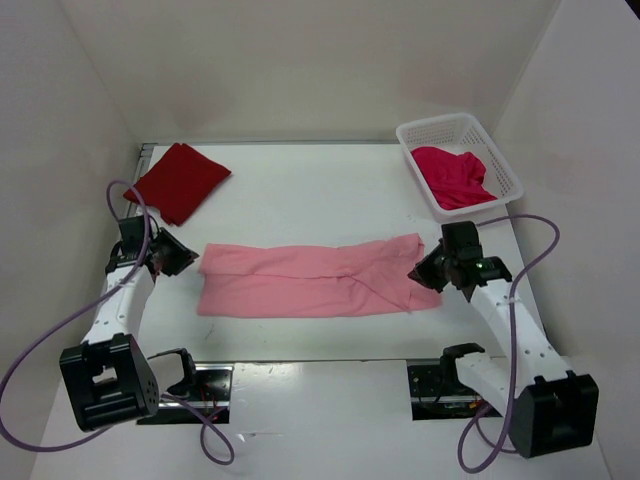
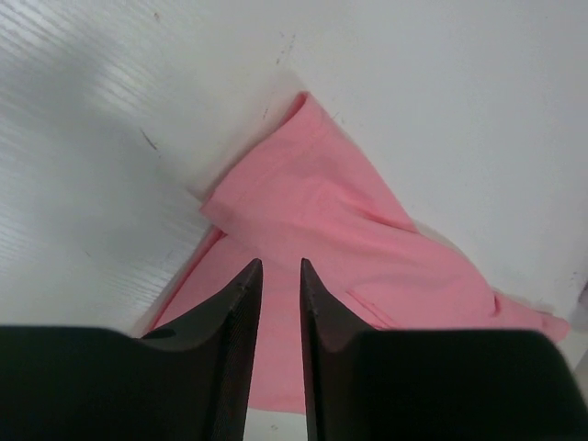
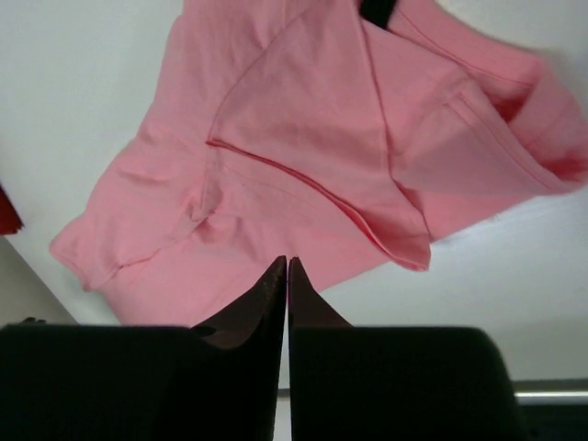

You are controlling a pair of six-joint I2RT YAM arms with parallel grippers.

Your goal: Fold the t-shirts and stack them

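Note:
The light pink t-shirt [image 1: 310, 280] lies flat across the middle of the table, folded into a long band. My left gripper [image 1: 178, 258] is at its left end, jaws a little apart with nothing between them; the shirt [image 2: 340, 230] lies just beyond the fingertips [image 2: 250, 276]. My right gripper [image 1: 422, 272] is at its right end, jaws shut tip to tip over the shirt's near edge [image 3: 303, 165], with no cloth visibly bunched in them. The dark red t-shirt [image 1: 180, 180] lies folded at the far left. The magenta-crimson t-shirt [image 1: 452, 175] lies crumpled in the basket.
The white lattice basket [image 1: 505, 165] stands at the far right corner. White walls enclose the table on three sides. Purple cables loop beside both arm bases at the near edge.

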